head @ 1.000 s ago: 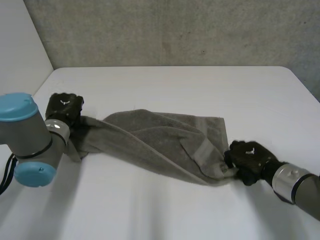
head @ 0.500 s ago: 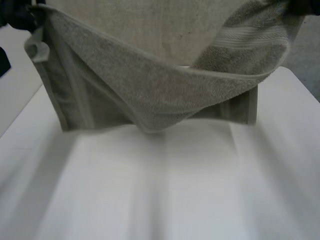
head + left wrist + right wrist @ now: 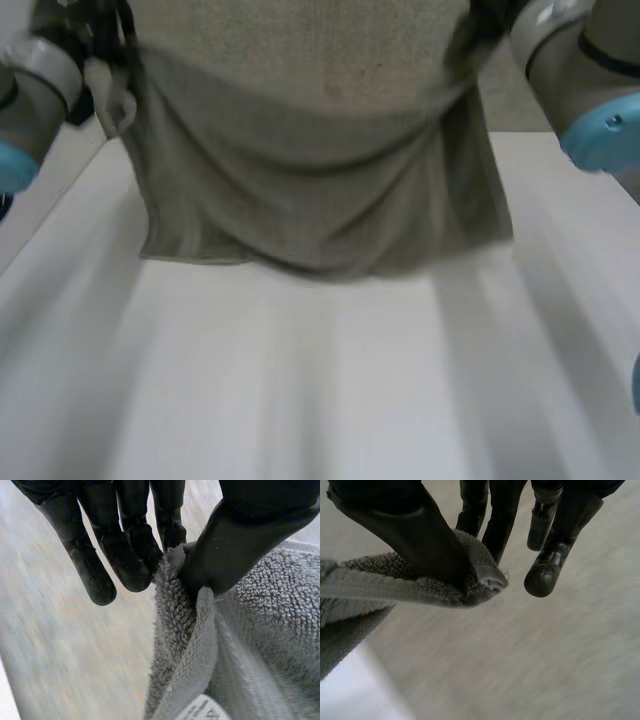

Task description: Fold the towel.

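The grey towel (image 3: pixel 320 190) hangs in the air above the white worktop (image 3: pixel 300 390), stretched wide between the left arm (image 3: pixel 35 75) and the right arm (image 3: pixel 580 70), which hold it up by its two top corners. In the head view the cloth falls as a broad sheet with soft folds running across it. Its bottom edge sags a little in the middle and hangs over the far part of the worktop; whether that edge touches the surface cannot be told. In the left wrist view the left robot hand (image 3: pixel 240 535) pinches a bunched corner of the towel: the thumb presses the looped terry cloth against the nearest fingers (image 3: pixel 167 527), while the outer ones reach out straight and free of the cloth. Below that pinch the towel drops in a thick fold, with a white label (image 3: pixel 202 711) sewn in at its hem. In the right wrist view the right robot hand (image 3: pixel 420 535) grips the other corner in the same way, the thumb squeezing the hemmed edge against the fingers (image 3: pixel 492 525) just behind it. The tip of that corner pokes out just past the thumb, and the remaining fingers hang clear of the towel.
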